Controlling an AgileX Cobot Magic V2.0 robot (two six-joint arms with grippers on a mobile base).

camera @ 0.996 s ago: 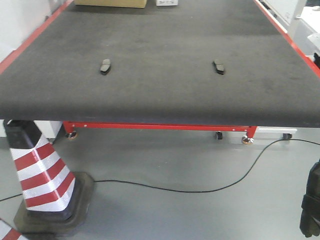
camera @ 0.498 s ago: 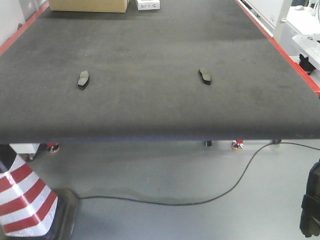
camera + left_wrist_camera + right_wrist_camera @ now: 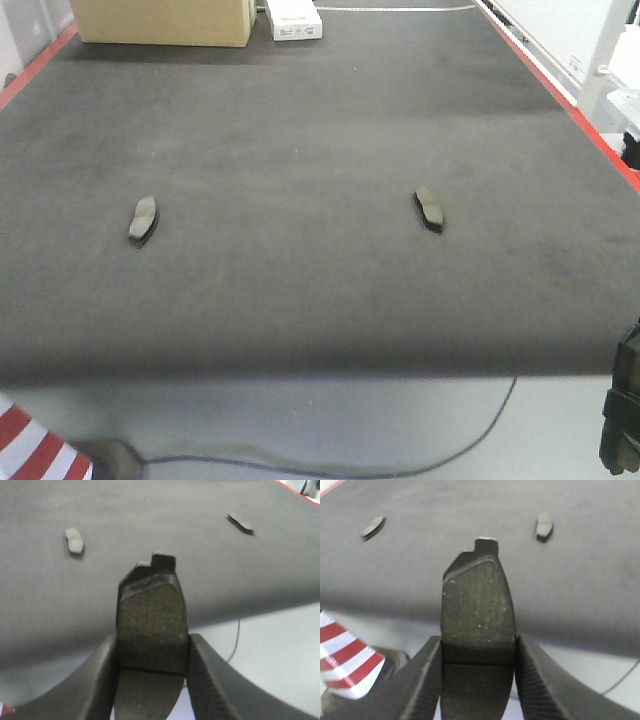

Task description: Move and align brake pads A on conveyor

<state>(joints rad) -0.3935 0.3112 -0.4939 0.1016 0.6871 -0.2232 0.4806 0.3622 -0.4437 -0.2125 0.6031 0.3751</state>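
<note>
2 brake pads (image 3: 144,218) (image 3: 429,209) on conveyor (image 3: 300,120) (well apart), each hand (image 3: 152,665) (image 3: 478,665) empty.

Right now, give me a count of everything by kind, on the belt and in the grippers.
Brake pads lying on the conveyor: 2
Brake pads held in grippers: 0
Cardboard box: 1
White box: 1
Total: 4

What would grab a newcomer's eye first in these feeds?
Each wrist view is filled by closed, empty black gripper fingers: left gripper, right gripper. Beyond them, two matching brake pads lie apart on the wide matte black conveyor belt, one left, one right.
</note>
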